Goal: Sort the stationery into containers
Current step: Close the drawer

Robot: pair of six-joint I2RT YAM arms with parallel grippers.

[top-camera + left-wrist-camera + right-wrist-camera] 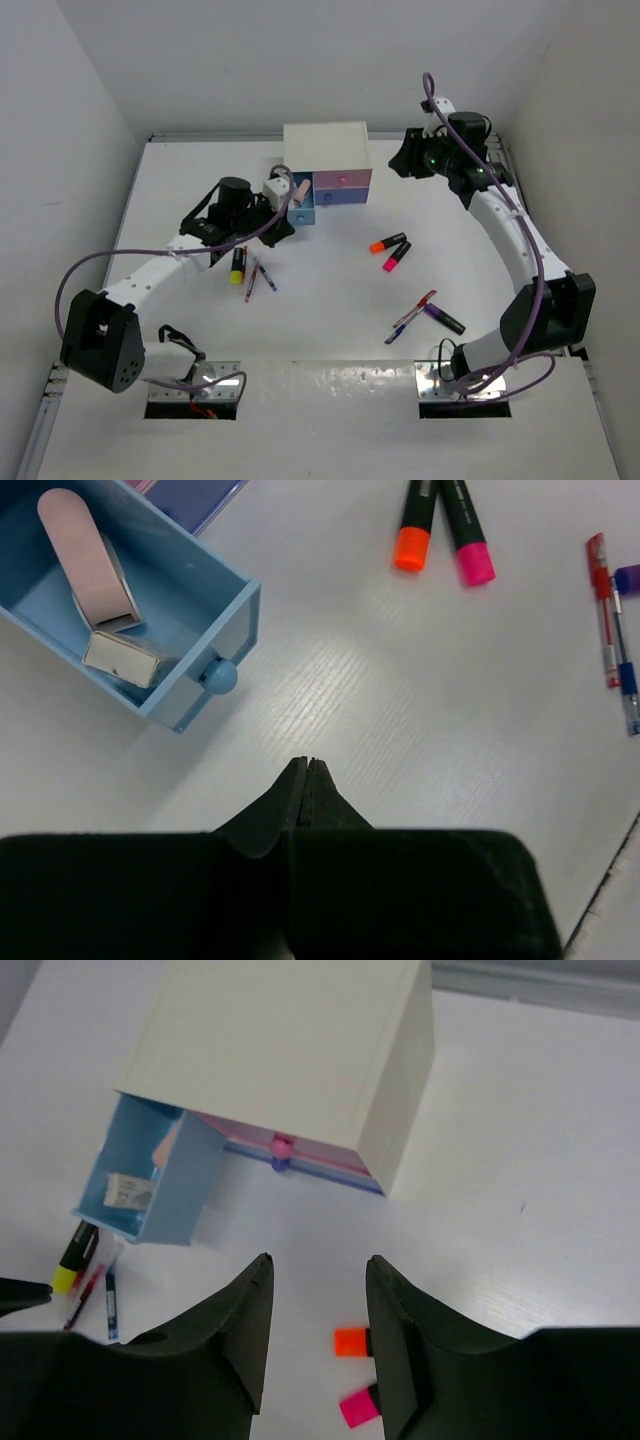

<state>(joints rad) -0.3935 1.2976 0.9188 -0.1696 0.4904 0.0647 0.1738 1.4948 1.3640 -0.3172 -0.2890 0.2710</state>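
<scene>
- The yellow highlighter and three thin pens lie on the desk beside the left arm. The top and right wrist views catch them; the left wrist view does not.
- The left tool is clenched on nothing, its tips pressed together over bare desk near the knob of the light-blue drawer.
- That drawer stands pulled out. Both wrist views show both things inside: a long pinkish eraser and a whitish eraser.
- If shutting the drawer is the step, the closed tips should probably meet its front squarely by the knob and push straight, so it does not skew.
- On the white cabinet, the pink drawer and periwinkle drawer are shut.
- The orange highlighter and pink highlighter lie side by side mid-desk.
- The red pen, blue pen and purple highlighter lie near the right arm's base.
- The right tool is released, its jaws apart and empty, beside the cabinet.
</scene>
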